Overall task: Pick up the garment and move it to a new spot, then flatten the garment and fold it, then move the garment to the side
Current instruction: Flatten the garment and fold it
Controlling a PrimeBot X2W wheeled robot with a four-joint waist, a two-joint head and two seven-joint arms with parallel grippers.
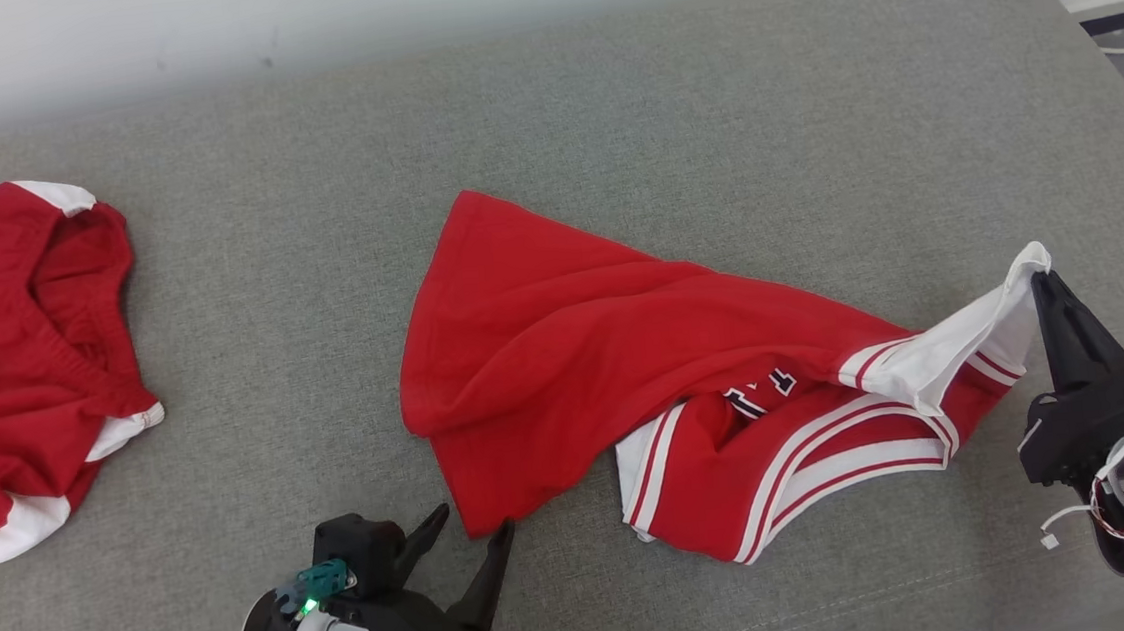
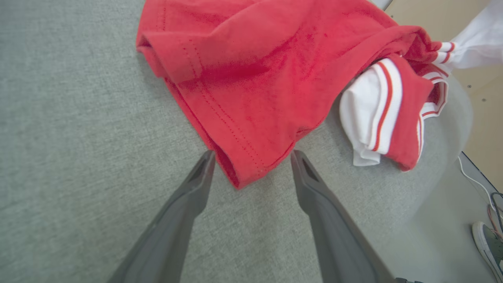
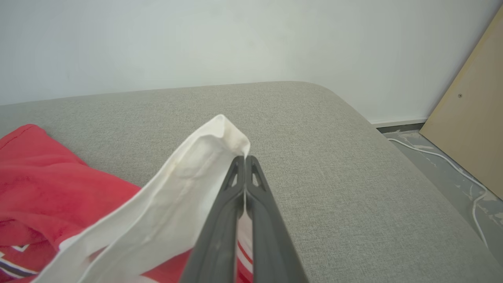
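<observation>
Right fingers (image 3: 230,204): you hold them clamped on the white trim of the garment (image 1: 565,355).
Left fingers (image 2: 194,188): apart, straddling its red hem corner.
Garment: crumpled on the cushion (image 1: 705,94); limp, light, so grip hems.

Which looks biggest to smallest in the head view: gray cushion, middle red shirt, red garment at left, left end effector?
1. gray cushion
2. middle red shirt
3. red garment at left, partly cut off by the frame
4. left end effector
</observation>
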